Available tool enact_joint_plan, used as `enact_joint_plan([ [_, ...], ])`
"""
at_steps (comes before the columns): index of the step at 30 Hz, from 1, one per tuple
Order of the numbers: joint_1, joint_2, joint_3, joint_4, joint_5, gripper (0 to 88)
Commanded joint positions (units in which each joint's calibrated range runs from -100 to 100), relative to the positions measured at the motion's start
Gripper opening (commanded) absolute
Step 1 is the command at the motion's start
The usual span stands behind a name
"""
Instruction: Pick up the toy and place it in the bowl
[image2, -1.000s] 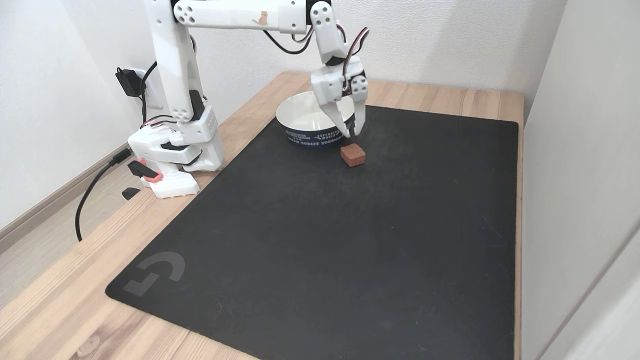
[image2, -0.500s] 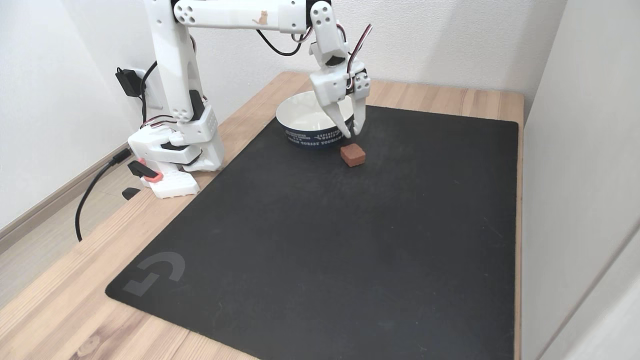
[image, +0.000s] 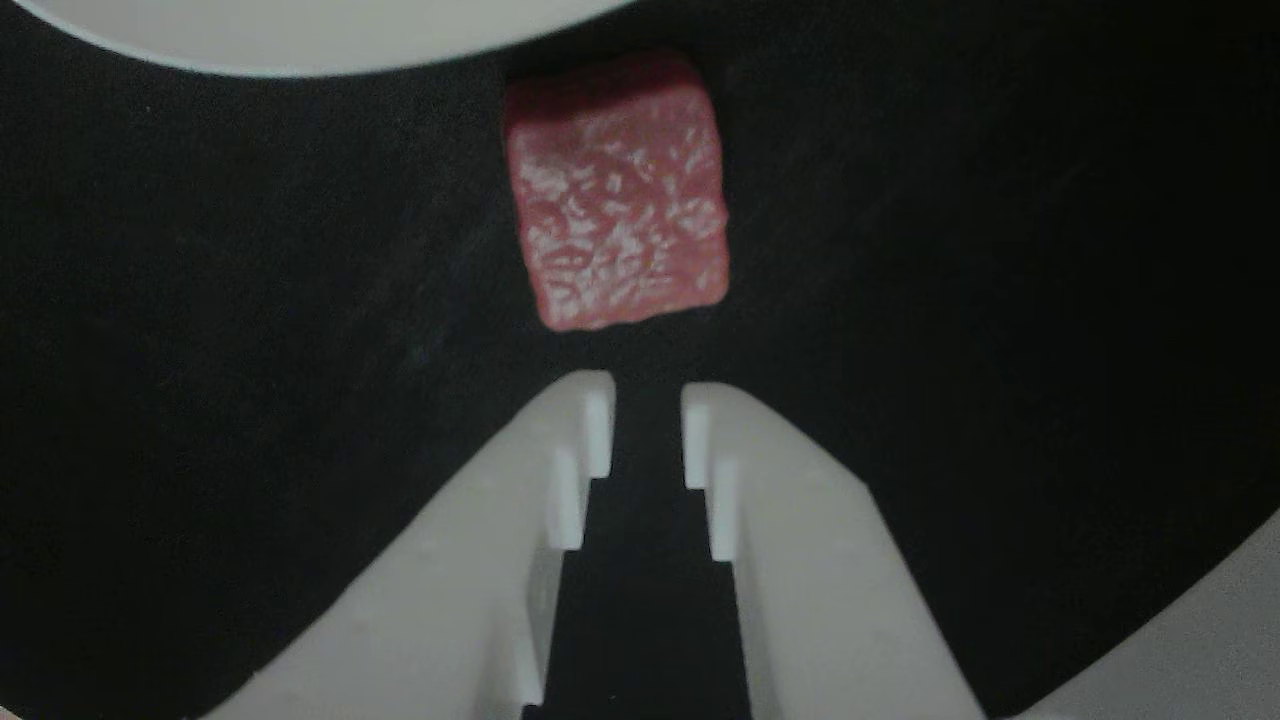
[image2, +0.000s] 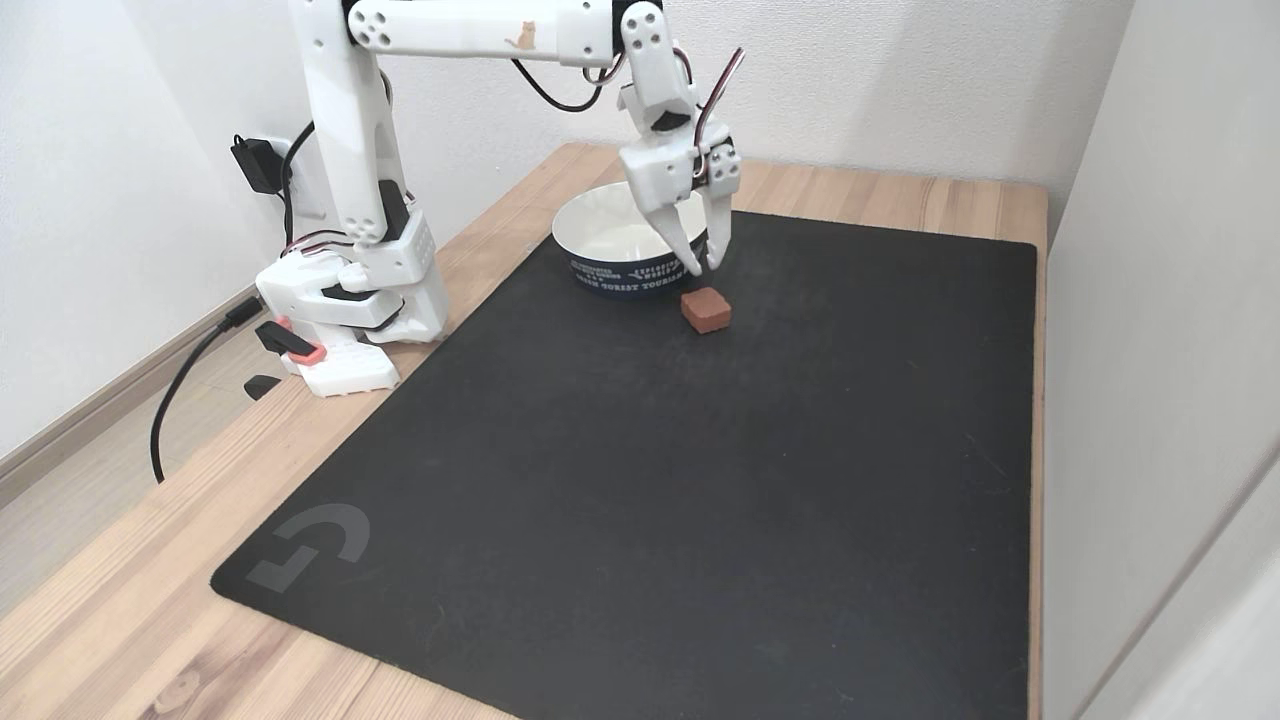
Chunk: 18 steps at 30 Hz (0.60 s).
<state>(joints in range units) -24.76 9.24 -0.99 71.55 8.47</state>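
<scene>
The end effector (image2: 704, 266) hovers just above the toy (image2: 706, 309), its jaws nearly closed with only a narrow gap and nothing between them. Over the past second it has stayed at the same height and turned at the wrist, while the toy has stayed put on the black mat (image2: 640, 480), just beside the bowl (image2: 605, 258). In the other view the toy (image: 618, 190) sits just ahead of the end effector (image: 648, 420). The grasp appears not yet begun; the jaws must widen first.
</scene>
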Motion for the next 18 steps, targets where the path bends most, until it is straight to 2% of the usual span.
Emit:
enact_joint_plan([
  [1,-0.5,0.0,-1.5,0.7,-0.1,2.4],
  [9,0.0,0.0,-1.5,0.7,-0.2,2.8],
  [11,0.1,0.0,-1.5,0.8,-0.2,5.7],
  [12,0.1,0.0,-1.5,2.4,-0.2,15.2],
  [16,0.4,0.0,-1.6,7.1,0.0,40.8],
  [18,1.0,0.0,-1.6,7.4,-0.2,40.8],
])
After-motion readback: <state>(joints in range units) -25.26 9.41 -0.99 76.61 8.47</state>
